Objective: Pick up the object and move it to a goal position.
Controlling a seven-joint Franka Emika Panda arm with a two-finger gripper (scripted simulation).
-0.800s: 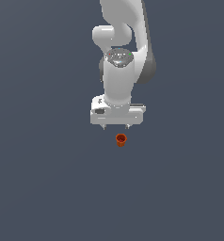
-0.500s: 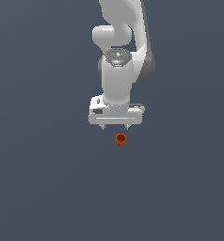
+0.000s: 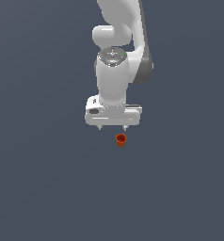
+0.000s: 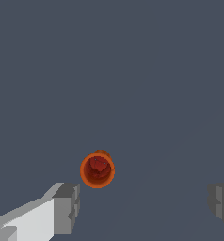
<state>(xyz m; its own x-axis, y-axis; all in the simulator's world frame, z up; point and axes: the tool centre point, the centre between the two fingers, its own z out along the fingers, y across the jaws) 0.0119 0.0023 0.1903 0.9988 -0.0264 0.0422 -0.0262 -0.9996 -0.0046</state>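
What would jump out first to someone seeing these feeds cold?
The small orange-red cup stands out, the only colour on the flat grey floor, standing upright with its open rim up. Just above it in the exterior view is the big white arm with its gripper pointing down. In the wrist view the cup lies ahead of the open fingers, not yet between them.

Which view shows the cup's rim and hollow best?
Wrist view: the cup appears large, round rim and dark red hollow clear, ahead of the open hand's fingers. In the exterior view the cup is tiny below the hand.
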